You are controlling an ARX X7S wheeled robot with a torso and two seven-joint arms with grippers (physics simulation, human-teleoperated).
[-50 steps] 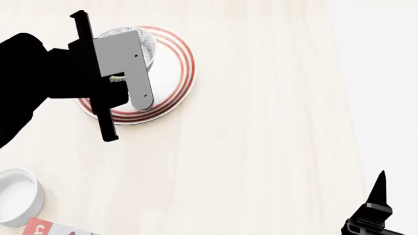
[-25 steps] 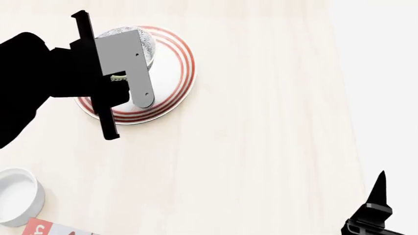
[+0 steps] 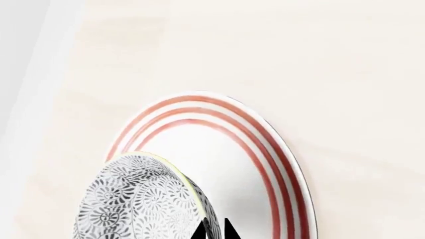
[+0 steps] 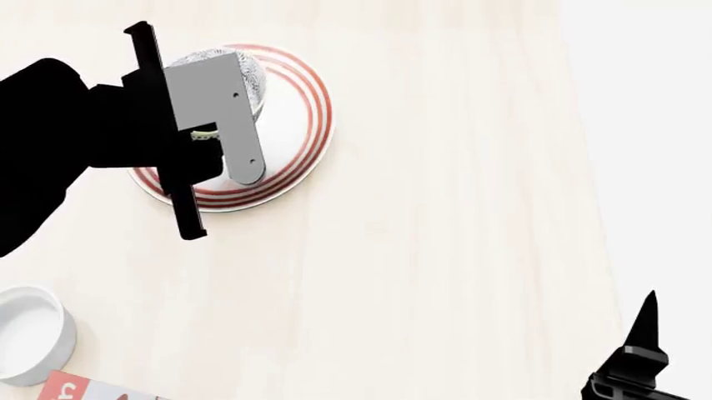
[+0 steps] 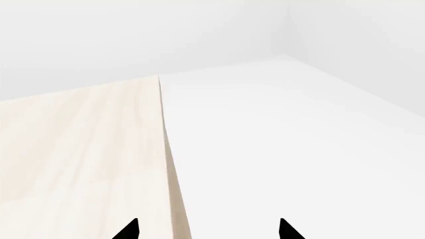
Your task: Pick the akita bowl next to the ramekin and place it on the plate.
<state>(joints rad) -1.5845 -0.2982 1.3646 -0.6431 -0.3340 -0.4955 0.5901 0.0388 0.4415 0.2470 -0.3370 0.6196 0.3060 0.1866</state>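
Where the left wrist view looks down, the bowl [image 3: 143, 199] sits tilted on the plate [image 3: 279, 164], the left gripper [image 3: 214, 230] pinching its rim. From the head view, the ramekin [image 4: 32, 332] stands well apart. In the right wrist view, the right gripper [image 5: 208, 230] is spread wide over the table [image 5: 79, 164] edge.

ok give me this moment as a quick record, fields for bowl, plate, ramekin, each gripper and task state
bowl: patterned bowl over the plate's far-left part, pinched at its rim; whether it rests on the plate can't be told
plate: red-ringed plate on the table, partly hidden by the left arm
ramekin: white ramekin at the table's near left, apart from the plate
left gripper: left gripper shut on the bowl's rim
right gripper: right gripper open, holding nothing, by the table's right edge
task state: bowl at the plate, not yet released
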